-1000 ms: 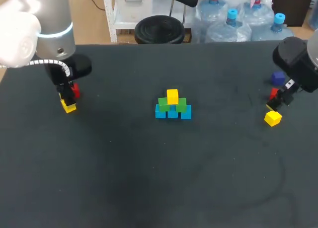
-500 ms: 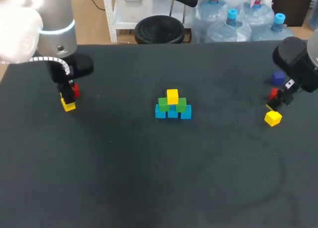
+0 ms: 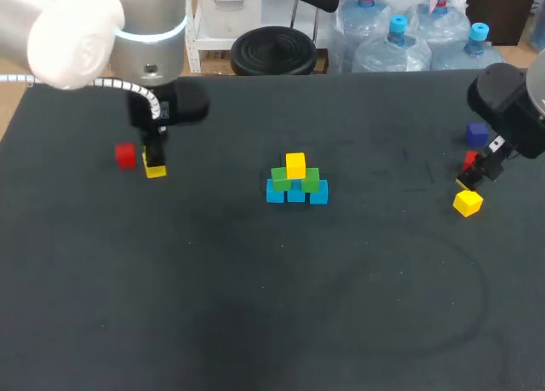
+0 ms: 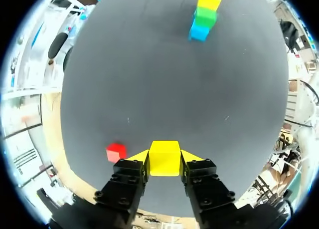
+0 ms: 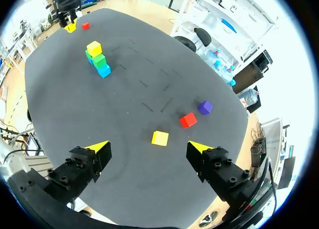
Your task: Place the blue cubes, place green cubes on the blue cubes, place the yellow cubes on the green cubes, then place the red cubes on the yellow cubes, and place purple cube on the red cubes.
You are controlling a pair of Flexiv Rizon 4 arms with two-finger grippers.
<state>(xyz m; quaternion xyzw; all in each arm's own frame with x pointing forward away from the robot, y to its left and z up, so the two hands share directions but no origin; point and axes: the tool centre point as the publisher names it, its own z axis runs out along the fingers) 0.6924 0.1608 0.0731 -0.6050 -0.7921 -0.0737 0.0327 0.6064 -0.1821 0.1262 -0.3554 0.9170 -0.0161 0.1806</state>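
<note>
At the table's middle stands a pyramid (image 3: 296, 183) of three blue cubes, two green cubes and one yellow cube on top. My left gripper (image 3: 155, 163) is shut on a second yellow cube (image 4: 164, 158), held well above the table to the right of a loose red cube (image 3: 125, 156). In the left wrist view the pyramid (image 4: 204, 14) lies far ahead. My right gripper (image 5: 148, 148) stands open at the right edge, above a third yellow cube (image 5: 160, 138), a red cube (image 5: 188, 120) and a purple cube (image 5: 205, 107).
The black table top (image 3: 281, 306) spreads wide and bare in front of the pyramid. The left red cube (image 4: 115, 152) sits close beside my left fingers. The right-hand cubes lie near the table's right edge.
My left gripper has closed on the yellow cube and carried it rightward, away from the red cube, which stays on the table. The right arm has not moved.
</note>
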